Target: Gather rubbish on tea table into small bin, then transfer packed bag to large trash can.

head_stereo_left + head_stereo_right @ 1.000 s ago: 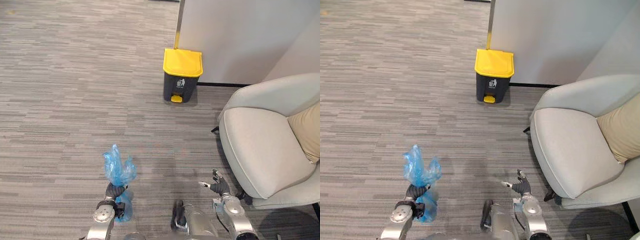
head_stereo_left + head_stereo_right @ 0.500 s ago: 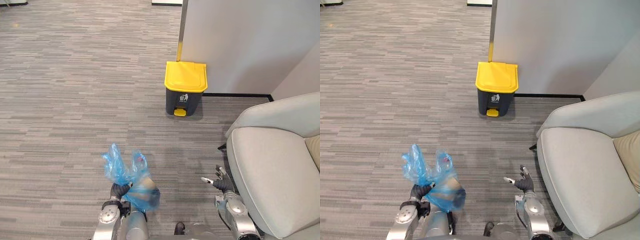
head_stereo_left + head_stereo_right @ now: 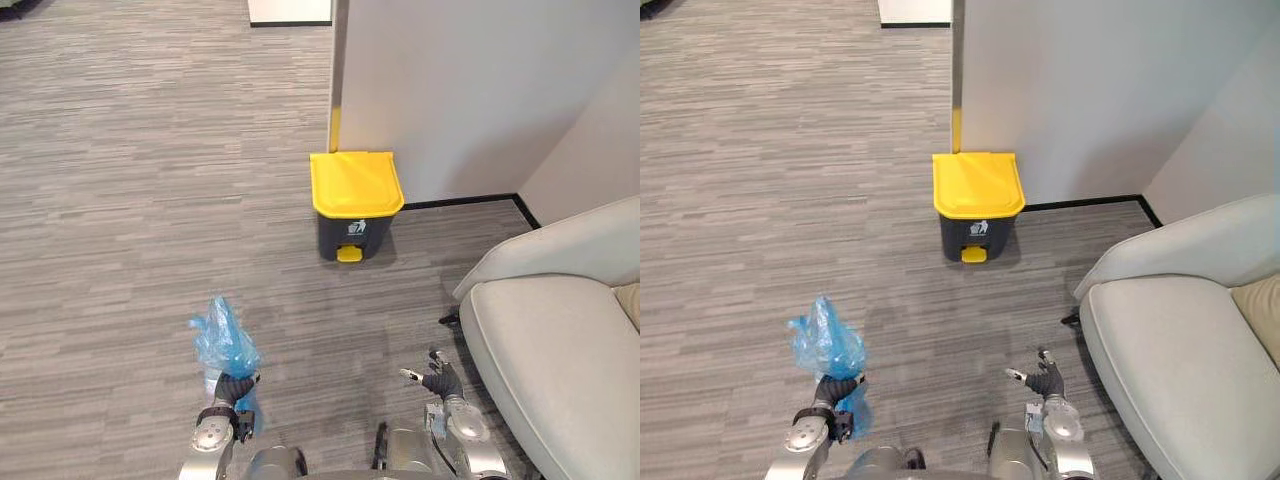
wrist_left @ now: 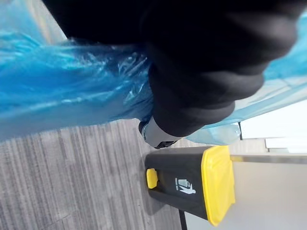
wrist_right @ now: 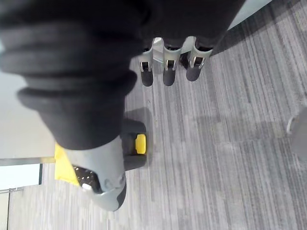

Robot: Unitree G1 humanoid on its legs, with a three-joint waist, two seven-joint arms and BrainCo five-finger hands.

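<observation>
In the left eye view I count one blue bag [image 3: 222, 340], its neck gripped in my left robot hand [image 3: 232, 388], and one yellow-lidded bin [image 3: 355, 205] with its lid down, well ahead by the wall [image 3: 450, 90]. The left wrist view shows blue plastic bunched against that hand, and I cannot make out what is inside the bag. The right wrist view shows my right robot hand [image 5: 165, 67] with its fingers relaxed and holding nothing.

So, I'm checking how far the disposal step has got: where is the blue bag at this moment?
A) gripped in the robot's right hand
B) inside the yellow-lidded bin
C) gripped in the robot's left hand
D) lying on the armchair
C: the left hand is curled round the neck of the blue bag, short of the yellow-lidded bin, whose lid is down; the right hand holds nothing.
</observation>
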